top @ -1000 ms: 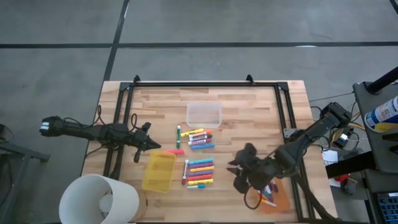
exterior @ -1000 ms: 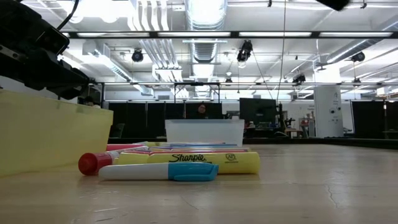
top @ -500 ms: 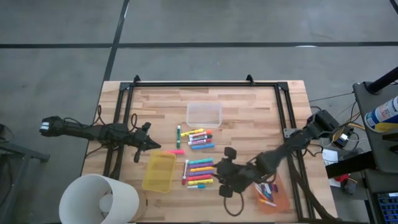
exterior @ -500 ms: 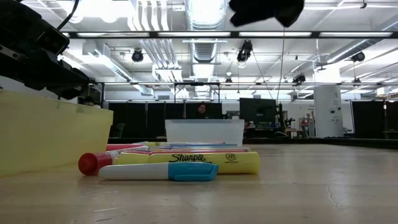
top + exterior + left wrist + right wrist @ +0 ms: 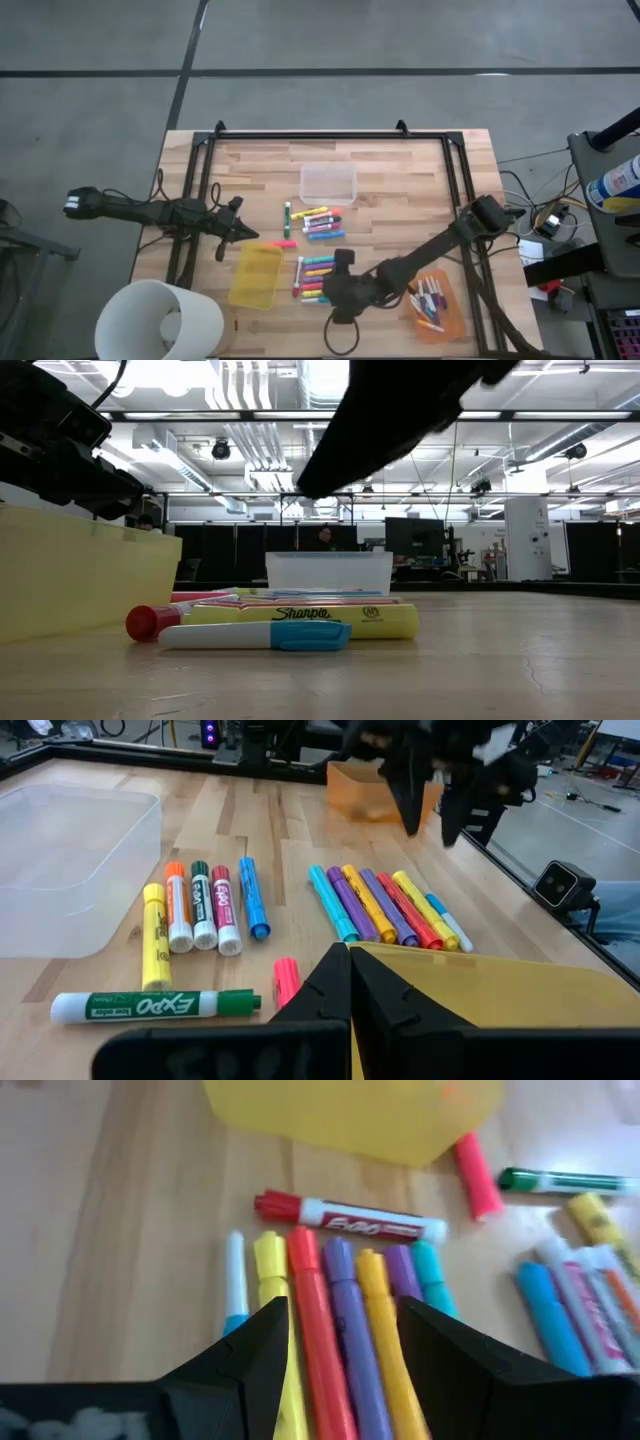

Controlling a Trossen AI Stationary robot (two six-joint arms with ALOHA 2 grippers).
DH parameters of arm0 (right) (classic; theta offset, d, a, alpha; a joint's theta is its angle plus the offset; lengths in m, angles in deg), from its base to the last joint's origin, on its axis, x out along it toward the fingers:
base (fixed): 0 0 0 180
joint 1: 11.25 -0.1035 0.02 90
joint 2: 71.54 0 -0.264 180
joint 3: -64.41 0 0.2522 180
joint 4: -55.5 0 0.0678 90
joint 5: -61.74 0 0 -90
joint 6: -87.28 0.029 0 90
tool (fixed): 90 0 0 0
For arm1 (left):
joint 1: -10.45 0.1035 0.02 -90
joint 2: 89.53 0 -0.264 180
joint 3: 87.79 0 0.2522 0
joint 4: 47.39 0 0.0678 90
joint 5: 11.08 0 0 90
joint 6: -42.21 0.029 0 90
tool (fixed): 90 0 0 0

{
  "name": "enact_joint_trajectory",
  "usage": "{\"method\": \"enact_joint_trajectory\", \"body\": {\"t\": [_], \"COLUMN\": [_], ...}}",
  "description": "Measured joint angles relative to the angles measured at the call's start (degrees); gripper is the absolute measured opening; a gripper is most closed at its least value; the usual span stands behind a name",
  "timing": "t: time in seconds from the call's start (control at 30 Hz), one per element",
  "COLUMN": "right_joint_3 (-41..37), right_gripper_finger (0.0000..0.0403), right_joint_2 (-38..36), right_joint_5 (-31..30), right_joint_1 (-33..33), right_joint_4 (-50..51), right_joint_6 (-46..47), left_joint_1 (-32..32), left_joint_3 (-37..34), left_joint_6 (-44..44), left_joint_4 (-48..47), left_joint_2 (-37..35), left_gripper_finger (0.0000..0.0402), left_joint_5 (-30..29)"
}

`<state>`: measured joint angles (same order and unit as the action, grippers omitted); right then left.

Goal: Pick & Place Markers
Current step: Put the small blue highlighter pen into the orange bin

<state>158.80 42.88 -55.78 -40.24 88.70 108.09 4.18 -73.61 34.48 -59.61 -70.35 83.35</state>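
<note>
Right gripper (image 5: 335, 287), released and empty, hangs over the row of markers (image 5: 320, 278) to straddle one; left gripper (image 5: 228, 234), clenched, waits beside the yellow bin (image 5: 255, 276).

My table (image 5: 400, 180) is a light wooden butcher-block top, edged by a black metal frame (image 5: 330, 134) along its far side and down both flanks. Around it lies a grey concrete floor (image 5: 330, 40) crossed by dark seam lines. To my right stands a grey cart (image 5: 605, 220) with loose cables beside it. Near the table's left corner sits a white cylindrical bin (image 5: 160, 318). Across the table, the room is an open industrial hall: exposed ceiling ducts (image 5: 330, 420), rows of bright strip lights (image 5: 250, 385), dark partitions and monitors (image 5: 415, 540) along the far wall, a pale column (image 5: 525, 535) at right. A person (image 5: 323, 538) sits far off behind the table.
</note>
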Motion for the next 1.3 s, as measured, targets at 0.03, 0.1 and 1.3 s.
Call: {"method": "enact_joint_trajectory", "body": {"t": [0.03,0.1,1.3], "right_joint_3": [0.6,1.6,3.2], "right_gripper_finger": [0.0183,0.0182,0.0127], "right_joint_2": [1.1,3.0,9.5], "right_joint_5": [0.7,1.4,9.6], "right_joint_1": [0.0,0.1,-0.9], "right_joint_4": [-0.2,-0.1,-5.3], "right_joint_6": [-0.4,-0.9,6.1], "left_joint_1": [0.0,0.0,0.0], "left_joint_3": [0.0,0.0,0.0], "left_joint_6": [0.0,0.0,0.0], "left_joint_4": [0.0,0.0,0.0], "left_joint_2": [0.0,0.0,0.2], "left_gripper_finger": [0.0,0.0,0.0], "left_joint_5": [0.0,0.0,0.0]}}
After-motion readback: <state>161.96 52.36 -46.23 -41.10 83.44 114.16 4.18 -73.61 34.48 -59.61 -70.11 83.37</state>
